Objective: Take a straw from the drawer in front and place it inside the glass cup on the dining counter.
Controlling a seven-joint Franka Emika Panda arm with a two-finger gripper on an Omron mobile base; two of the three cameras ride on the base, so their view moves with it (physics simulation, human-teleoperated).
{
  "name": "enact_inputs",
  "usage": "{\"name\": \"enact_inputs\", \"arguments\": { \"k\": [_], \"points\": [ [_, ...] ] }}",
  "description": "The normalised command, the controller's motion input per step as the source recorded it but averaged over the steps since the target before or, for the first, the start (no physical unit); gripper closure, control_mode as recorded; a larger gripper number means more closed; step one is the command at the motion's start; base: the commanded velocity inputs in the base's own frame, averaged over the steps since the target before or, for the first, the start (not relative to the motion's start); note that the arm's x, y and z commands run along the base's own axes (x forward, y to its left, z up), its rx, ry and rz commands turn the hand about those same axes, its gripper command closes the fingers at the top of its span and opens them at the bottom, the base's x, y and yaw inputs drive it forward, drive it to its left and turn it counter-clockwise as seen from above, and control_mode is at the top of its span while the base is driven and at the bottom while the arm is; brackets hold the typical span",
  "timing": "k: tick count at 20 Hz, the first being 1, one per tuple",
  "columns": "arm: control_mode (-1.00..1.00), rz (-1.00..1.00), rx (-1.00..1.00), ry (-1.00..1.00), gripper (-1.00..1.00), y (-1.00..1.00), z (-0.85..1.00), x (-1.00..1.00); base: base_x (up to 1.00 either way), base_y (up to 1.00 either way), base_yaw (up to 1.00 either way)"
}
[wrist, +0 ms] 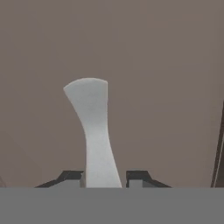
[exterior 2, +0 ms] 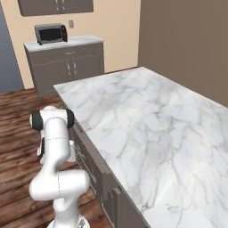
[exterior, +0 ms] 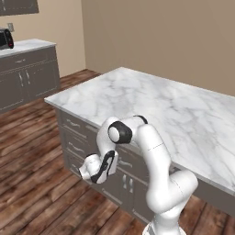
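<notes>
I have the arm [exterior: 156, 170] folded low: it rises from the base, bends at a dark elbow joint [exterior: 120, 132], and drops the forearm down and forward. The wrist is turned so the hand points level, away from the base. The gripper [wrist: 103, 180] sits at the low end of the forearm. Its jaws stand nearly together, clamped on the silver handle [wrist: 93, 127] that runs up between the two dark fingertips [wrist: 137, 177].

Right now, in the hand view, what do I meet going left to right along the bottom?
Left fingertip → silver drawer handle, between the end effector tips → right fingertip → dark vertical seam in the drawer front near the right edge.
</notes>
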Motion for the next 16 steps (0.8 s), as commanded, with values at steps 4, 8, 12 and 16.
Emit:
{"name": "enact_inputs", "arguments": {
  "k": [4,8,12,16],
  "points": [
    [-1.0,0.0,0.05,0.0,1.0,0.59,0.0,-0.85,0.0,0.0,0.0],
    [-1.0,0.0,0.02,0.0,1.0,0.61,0.0,-0.91,0.0,0.0,0.0],
    [-1.0,0.0,0.0,0.0,1.0,0.58,0.0,-0.96,0.0,0.0,0.0],
    [-1.0,0.0,0.0,0.0,1.0,0.54,0.0,-0.91,0.0,0.0,0.0]
  ]
}}
